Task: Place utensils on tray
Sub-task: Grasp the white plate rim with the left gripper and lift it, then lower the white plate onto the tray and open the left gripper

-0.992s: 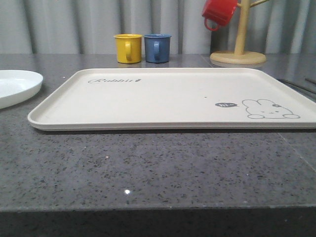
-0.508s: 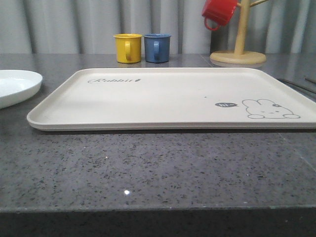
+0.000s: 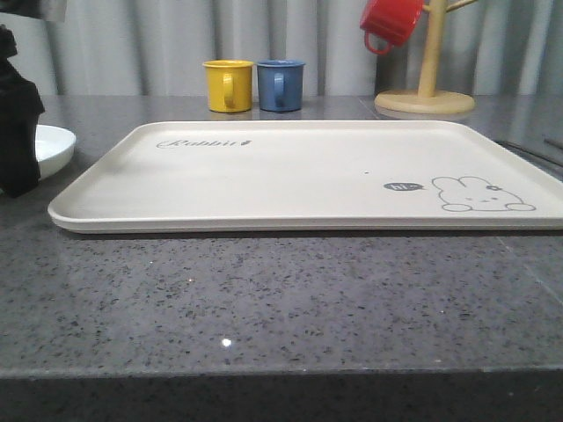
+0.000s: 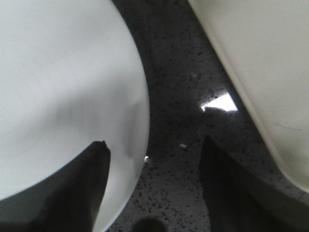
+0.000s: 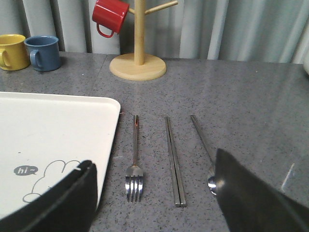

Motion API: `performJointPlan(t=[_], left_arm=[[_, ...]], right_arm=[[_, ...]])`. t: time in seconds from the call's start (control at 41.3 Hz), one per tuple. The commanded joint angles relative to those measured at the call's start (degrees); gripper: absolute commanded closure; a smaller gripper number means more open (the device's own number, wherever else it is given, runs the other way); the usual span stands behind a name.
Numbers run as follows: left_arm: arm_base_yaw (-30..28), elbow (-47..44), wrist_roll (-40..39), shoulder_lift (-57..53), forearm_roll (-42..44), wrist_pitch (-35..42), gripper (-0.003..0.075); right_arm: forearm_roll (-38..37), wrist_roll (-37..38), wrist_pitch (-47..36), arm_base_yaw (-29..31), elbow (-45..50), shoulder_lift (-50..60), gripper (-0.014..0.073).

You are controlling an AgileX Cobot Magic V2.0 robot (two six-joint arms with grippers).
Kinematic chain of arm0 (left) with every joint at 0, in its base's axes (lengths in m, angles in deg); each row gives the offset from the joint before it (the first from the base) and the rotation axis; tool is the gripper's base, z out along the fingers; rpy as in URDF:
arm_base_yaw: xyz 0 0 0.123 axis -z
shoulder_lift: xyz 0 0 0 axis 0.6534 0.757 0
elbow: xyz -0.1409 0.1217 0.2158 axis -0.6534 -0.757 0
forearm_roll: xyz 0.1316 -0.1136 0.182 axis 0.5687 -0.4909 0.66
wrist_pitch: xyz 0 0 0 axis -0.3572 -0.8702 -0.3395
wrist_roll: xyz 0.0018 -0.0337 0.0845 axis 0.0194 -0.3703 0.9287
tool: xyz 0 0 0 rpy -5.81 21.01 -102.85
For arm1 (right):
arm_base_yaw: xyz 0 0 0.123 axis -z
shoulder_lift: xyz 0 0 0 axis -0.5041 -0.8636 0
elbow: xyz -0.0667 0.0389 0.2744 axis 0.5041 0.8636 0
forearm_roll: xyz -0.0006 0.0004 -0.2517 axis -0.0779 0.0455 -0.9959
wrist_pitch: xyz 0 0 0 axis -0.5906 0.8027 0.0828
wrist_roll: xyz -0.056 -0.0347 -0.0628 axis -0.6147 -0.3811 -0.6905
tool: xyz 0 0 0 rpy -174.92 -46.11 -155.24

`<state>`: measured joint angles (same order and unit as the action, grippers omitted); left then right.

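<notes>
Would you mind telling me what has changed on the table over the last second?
The left arm has come into the front view at the left edge, in front of the white plate. In the left wrist view its open fingers straddle the plate's rim, with no grip yet. The tray, still bare, the yellow mug, blue mug and red mug stayed put.

The left gripper [image 4: 152, 186] hangs with its jaws apart above the white plate's [image 4: 63, 96] rim; one finger [image 4: 72, 193] overlaps the plate, the other over speckled counter [image 4: 178, 87] beside the cream tray [image 4: 260, 58].
</notes>
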<state>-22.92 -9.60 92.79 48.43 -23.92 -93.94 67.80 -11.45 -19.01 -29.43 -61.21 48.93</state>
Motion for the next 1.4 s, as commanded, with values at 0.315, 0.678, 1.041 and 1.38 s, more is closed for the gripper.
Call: performJointPlan(t=[0.315,0.678,1.041,1.38], left_arm=[[0.33,1.70,0.00,-1.37,0.90,1.25,0.0612],[1.11,4.21,0.00,-2.94,4.38,0.51,0.0738],[15.57,17.38,0.00,-4.91,9.27,-0.65,0.0738],[29.08,20.81,-0.10,2.17,9.03,-0.37,0.0739]], right_arm=[[-0.24,0.00,-5.06,0.38,-1.95,-0.98,0.0057],[-0.24,0.00,-5.06,0.38,-1.95,-0.98,0.0057],[-0.24,0.00,-5.06,0.38,-1.95,-0.98,0.0057],[-0.24,0.00,-5.06,0.38,-1.95,-0.98,0.0057]])
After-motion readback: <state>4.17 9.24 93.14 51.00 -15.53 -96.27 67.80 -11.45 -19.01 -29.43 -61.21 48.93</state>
